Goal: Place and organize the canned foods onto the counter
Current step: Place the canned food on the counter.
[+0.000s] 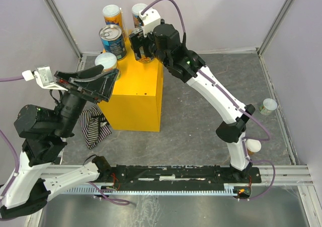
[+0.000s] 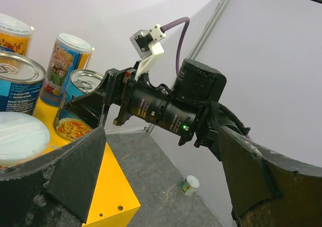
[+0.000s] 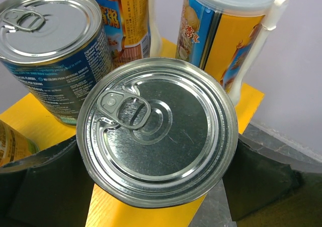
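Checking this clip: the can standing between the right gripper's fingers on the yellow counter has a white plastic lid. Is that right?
No. The can between the fingers of the right gripper, on the yellow counter, has a silver pull-tab top, not a white plastic lid. The right wrist view shows it.

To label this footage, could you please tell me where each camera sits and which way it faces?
Top external: above, behind the bases, looking down on the bright yellow rectangular box; both arms show.
Left wrist: faces across the box at the right arm; own dark fingers below.
Right wrist: looks down on a silver pull-tab can between its fingers.
Shared: both wrist views show that can.
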Robot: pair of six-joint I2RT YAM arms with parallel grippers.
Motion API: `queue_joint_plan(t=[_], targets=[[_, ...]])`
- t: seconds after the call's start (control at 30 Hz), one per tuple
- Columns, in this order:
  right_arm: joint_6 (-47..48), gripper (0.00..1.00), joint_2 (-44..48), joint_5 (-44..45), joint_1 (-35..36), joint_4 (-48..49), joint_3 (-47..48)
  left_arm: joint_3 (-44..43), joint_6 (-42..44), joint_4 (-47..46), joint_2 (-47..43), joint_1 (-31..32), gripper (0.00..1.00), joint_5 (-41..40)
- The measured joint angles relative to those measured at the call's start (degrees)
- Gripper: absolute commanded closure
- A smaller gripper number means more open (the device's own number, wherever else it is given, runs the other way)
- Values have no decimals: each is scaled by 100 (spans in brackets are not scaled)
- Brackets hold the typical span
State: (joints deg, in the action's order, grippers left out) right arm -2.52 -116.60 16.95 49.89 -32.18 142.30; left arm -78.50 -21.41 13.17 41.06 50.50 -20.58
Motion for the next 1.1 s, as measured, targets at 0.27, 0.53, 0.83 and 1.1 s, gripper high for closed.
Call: queue_joint_plan(t=[0.27, 0.53, 0.83, 1.1], targets=[[-11, 77, -76, 9, 0, 149, 11, 4, 7, 2, -9, 0, 1, -35], [-22, 59, -111, 37, 0, 212, 20, 9, 9, 2, -15, 0, 1, -35], [-70, 32, -111, 188, 24, 256, -15, 9, 9, 4, -17, 0, 1, -35], [-155, 12, -90, 313, 26, 605, -249, 9, 7, 4, -17, 0, 1, -31]])
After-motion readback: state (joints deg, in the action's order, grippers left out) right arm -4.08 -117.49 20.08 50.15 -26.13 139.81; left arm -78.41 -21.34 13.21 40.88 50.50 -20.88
